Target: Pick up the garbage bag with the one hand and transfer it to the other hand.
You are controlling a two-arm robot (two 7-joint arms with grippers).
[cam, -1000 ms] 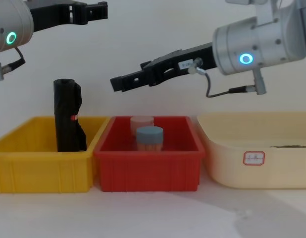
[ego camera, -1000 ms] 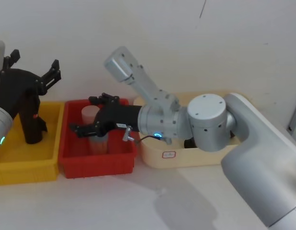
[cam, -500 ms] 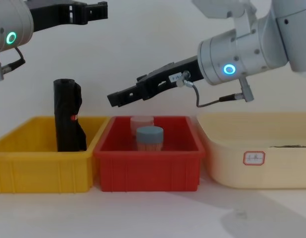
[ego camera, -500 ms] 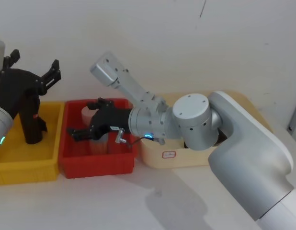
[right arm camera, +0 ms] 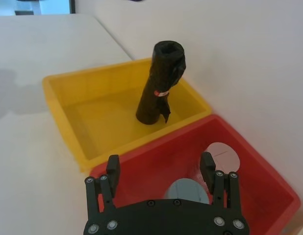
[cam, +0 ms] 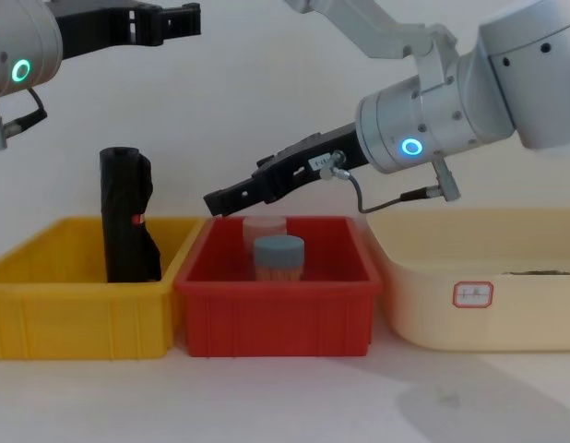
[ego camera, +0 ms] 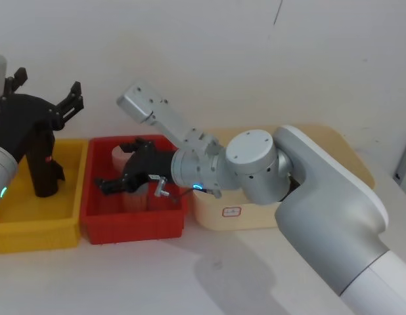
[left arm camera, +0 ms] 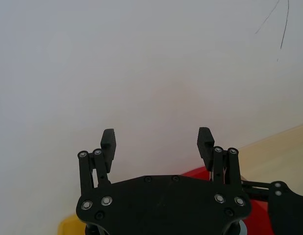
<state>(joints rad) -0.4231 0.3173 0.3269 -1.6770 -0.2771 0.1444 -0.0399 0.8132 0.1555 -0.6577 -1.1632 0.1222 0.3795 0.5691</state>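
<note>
The garbage bag, a black roll (ego camera: 42,164) (cam: 126,217) (right arm camera: 159,88) bearing a small red-orange mark, stands upright in the yellow bin (ego camera: 32,230) (cam: 73,314). My left gripper (ego camera: 48,85) (left arm camera: 157,139) (cam: 188,11), on the green-ringed arm, hangs open high above that roll and holds nothing. The right gripper (ego camera: 114,167) (right arm camera: 160,164) (cam: 216,201), on the blue-ringed arm, is open and slants down over the red bin (ego camera: 134,226) (cam: 276,314), just above the jars, to the right of the roll.
In the red bin stand a blue-lidded jar (cam: 279,247) and a pale jar (cam: 264,226) behind it. A cream tub (cam: 469,314) (ego camera: 242,216) with a small label sits to the right, partly covered by the right arm. A wall stands close behind the bins.
The right arm has swung further left and tilted down, bringing its open gripper lower over the red bin. The left gripper and the marked roll have not moved.
</note>
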